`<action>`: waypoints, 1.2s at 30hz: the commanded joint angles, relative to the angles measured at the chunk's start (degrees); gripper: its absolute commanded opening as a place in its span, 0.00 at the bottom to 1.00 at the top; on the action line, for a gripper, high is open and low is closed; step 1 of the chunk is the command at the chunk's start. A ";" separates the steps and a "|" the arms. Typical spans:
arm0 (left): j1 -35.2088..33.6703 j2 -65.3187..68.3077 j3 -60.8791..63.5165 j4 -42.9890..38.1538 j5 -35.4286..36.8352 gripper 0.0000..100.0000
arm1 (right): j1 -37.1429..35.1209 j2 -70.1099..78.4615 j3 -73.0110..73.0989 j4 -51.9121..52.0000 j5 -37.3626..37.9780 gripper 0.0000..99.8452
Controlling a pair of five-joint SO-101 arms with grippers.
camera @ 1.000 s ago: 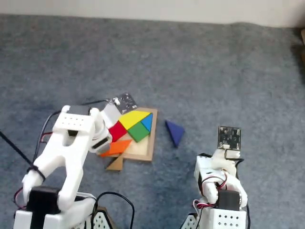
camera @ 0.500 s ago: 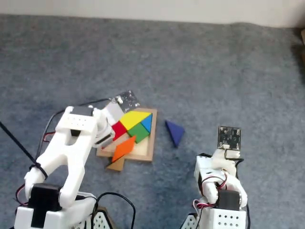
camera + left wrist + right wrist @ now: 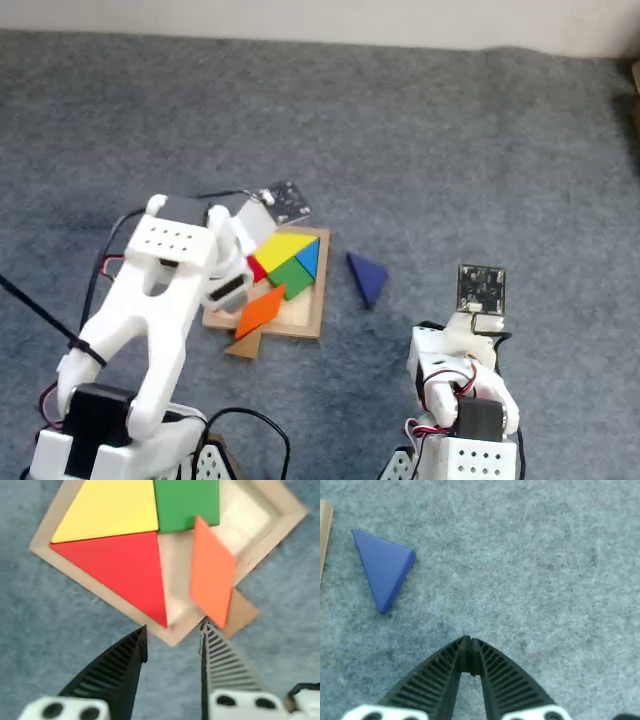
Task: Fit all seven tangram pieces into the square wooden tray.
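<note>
Altogether seven pieces (image 3: 283, 250) — four flat in one tray (image 3: 318, 300), three not — left jaws apart, right jaws closed

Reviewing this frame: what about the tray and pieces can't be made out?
High view: the left arm hides most of the red piece and a corner of the tray.
Left wrist view: the orange piece covers part of the brown piece, so its shape is unclear; the picture's edge cuts off the green piece.
Right wrist view: the tray is cut off by the edge.
</note>
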 commanded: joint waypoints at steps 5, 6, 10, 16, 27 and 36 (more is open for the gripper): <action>7.34 -1.01 3.03 -1.14 5.54 0.18 | 0.66 -1.01 8.48 -1.54 0.35 0.01; 7.96 -1.01 4.70 -2.64 5.54 0.18 | 0.66 -1.01 8.48 -1.54 0.35 0.01; 8.40 -1.01 10.86 -9.67 5.54 0.18 | 0.75 -1.01 8.48 -1.54 0.35 0.01; 3.30 -1.01 12.44 -16.09 5.19 0.18 | 0.75 -1.01 8.48 -1.54 0.35 0.01; -3.74 -1.19 12.44 -22.51 0.88 0.18 | 0.75 -1.01 8.48 -1.54 0.35 0.01; -3.65 -1.54 3.65 -13.45 1.05 0.18 | 0.75 -1.01 8.48 -1.54 0.35 0.01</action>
